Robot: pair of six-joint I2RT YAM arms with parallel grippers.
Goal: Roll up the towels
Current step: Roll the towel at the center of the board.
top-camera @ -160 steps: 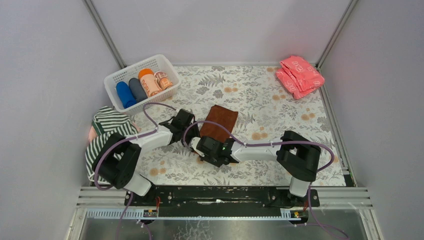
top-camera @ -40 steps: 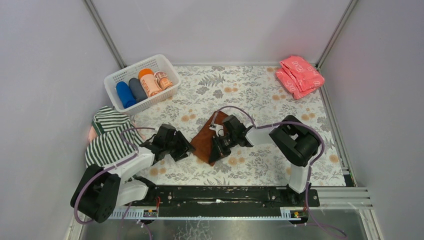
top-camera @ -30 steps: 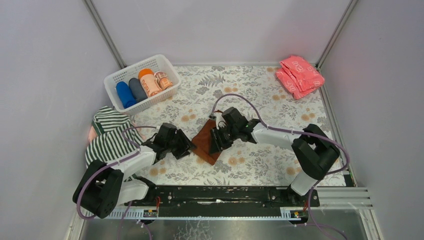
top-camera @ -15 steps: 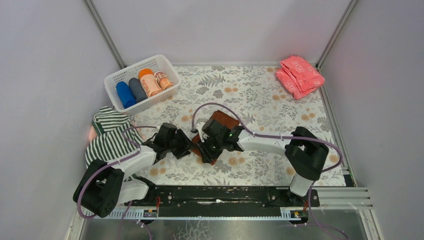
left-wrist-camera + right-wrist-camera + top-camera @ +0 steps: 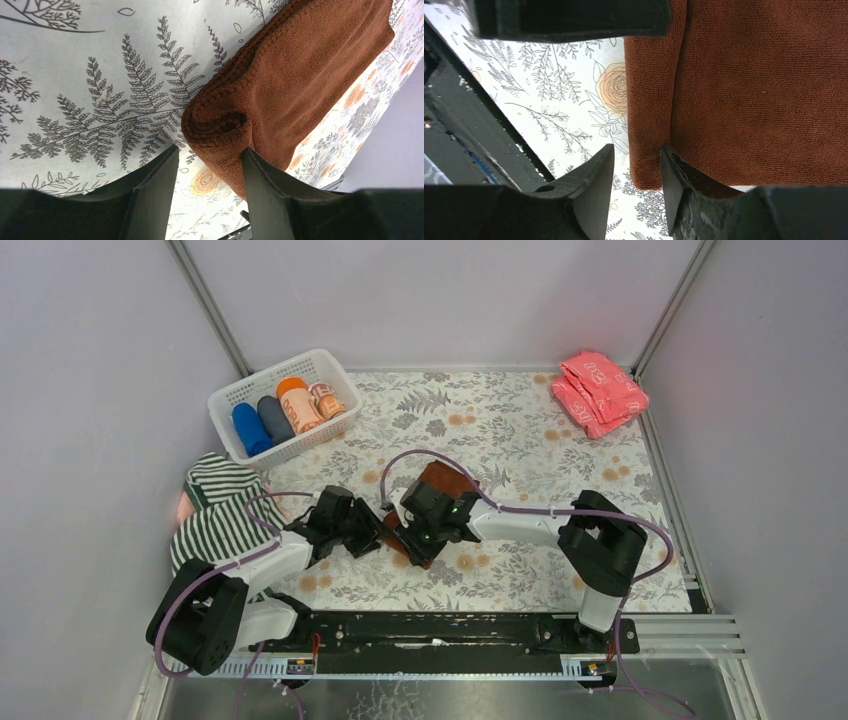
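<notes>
The rust-brown towel (image 5: 446, 483) lies in the middle of the floral mat, its near edge curled into a short roll (image 5: 218, 126). My left gripper (image 5: 362, 532) stands open at the roll's left end; one finger (image 5: 264, 187) touches the cloth, the other stands apart on the mat. My right gripper (image 5: 418, 533) is open over the same rolled edge (image 5: 651, 100), straddling its end, one finger (image 5: 678, 182) against the cloth. A dark-and-white striped towel (image 5: 218, 508) lies heaped at the left, a pale pink one (image 5: 184, 506) peeking from under it.
A white basket (image 5: 328, 368) at the back left holds several rolled towels. A stack of folded coral-pink cloths (image 5: 600, 386) sits in the back right corner. Grey walls close in the mat. The left gripper's body (image 5: 569, 20) shows in the right wrist view.
My right gripper has risen a little at the brown towel's near left edge, opening partway. The towel has settled flatter. The left arm has drawn back a little and turned.
</notes>
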